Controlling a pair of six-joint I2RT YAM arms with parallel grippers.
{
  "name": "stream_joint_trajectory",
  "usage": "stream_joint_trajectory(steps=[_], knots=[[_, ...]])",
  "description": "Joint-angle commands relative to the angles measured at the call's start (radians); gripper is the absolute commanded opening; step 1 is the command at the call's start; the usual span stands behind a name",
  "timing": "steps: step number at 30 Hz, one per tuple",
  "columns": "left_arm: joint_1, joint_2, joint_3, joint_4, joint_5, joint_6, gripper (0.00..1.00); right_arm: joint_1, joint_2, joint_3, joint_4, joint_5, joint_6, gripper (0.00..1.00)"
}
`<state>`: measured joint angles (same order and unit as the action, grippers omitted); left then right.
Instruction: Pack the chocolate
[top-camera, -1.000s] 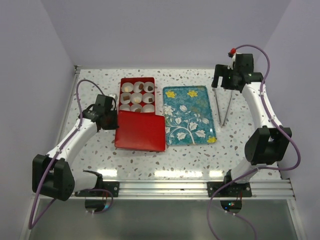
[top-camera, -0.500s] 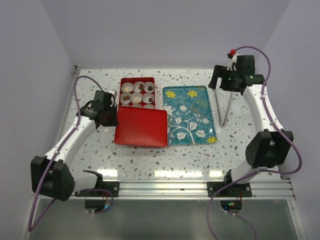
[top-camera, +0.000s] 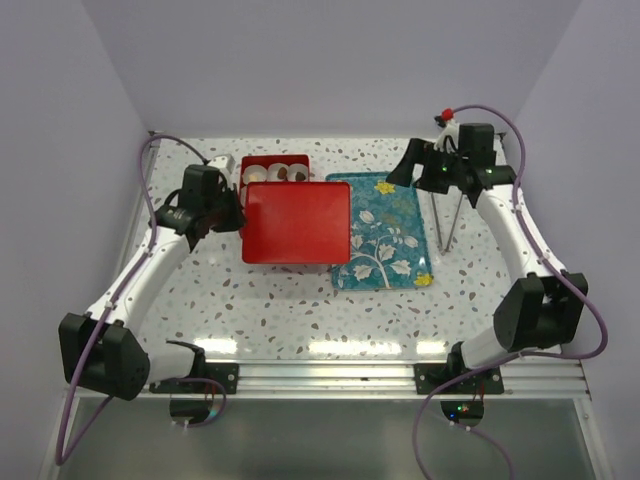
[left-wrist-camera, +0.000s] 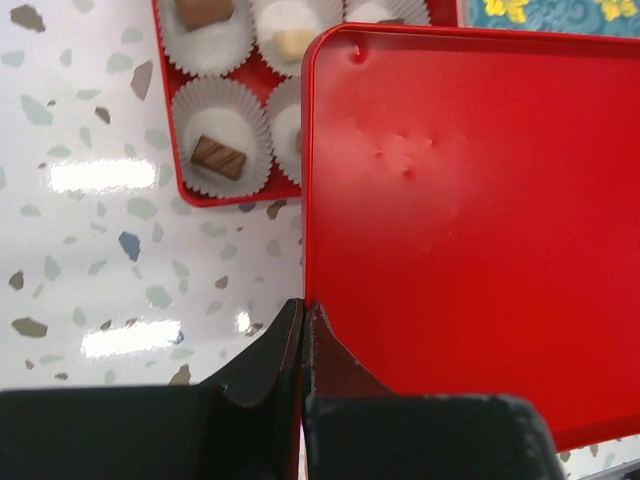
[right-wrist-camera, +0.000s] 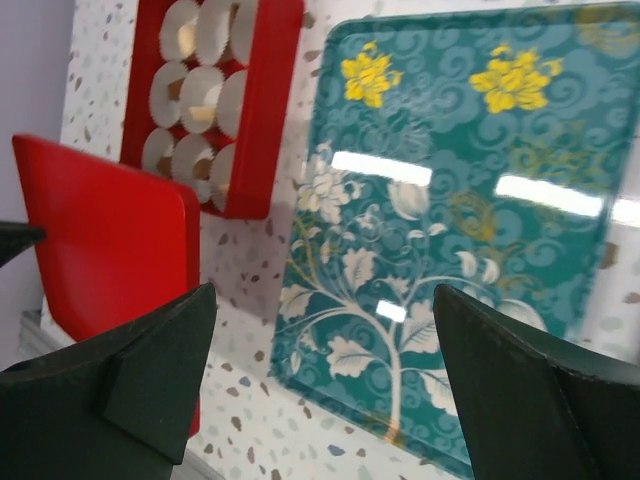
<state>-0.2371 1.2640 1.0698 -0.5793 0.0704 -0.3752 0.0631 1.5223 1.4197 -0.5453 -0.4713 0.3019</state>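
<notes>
The chocolate (left-wrist-camera: 218, 157) sits in white paper cups inside the red box (top-camera: 256, 162): brown pieces, plus a cream one (left-wrist-camera: 293, 42). My left gripper (top-camera: 238, 214) is shut on the left edge of the red lid (top-camera: 297, 222). It holds the lid flat above the box's near rows and the teal tray's left edge. In the left wrist view the fingers (left-wrist-camera: 285, 345) pinch the lid (left-wrist-camera: 470, 220) rim. My right gripper (top-camera: 405, 170) hangs open over the tray's far right, nothing between its fingers (right-wrist-camera: 150, 370). The box's near cups are hidden under the lid.
The teal flower-print tray (top-camera: 388, 235) lies right of the box and carries nothing. Metal tongs (top-camera: 447, 215) lie on the table right of the tray. Walls close in the table on the left, back and right.
My left gripper has carried the red lid back and to the right, from beside the box's near end to above it. The right gripper has swung left toward the tray.
</notes>
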Motion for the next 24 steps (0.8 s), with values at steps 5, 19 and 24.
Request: stream_joint_trajectory(steps=[5,19,24], knots=[[-0.002,0.035,0.078,0.157,0.095,-0.053,0.00,0.201,-0.048,-0.097,0.160,-0.090,0.103,0.92],[-0.002,0.020,0.075,0.196,0.101,-0.063,0.00,0.285,-0.008,-0.140,0.248,-0.142,0.128,0.91],[-0.002,0.005,0.055,0.233,0.121,-0.083,0.00,0.316,0.004,-0.157,0.312,-0.207,0.151,0.85]])
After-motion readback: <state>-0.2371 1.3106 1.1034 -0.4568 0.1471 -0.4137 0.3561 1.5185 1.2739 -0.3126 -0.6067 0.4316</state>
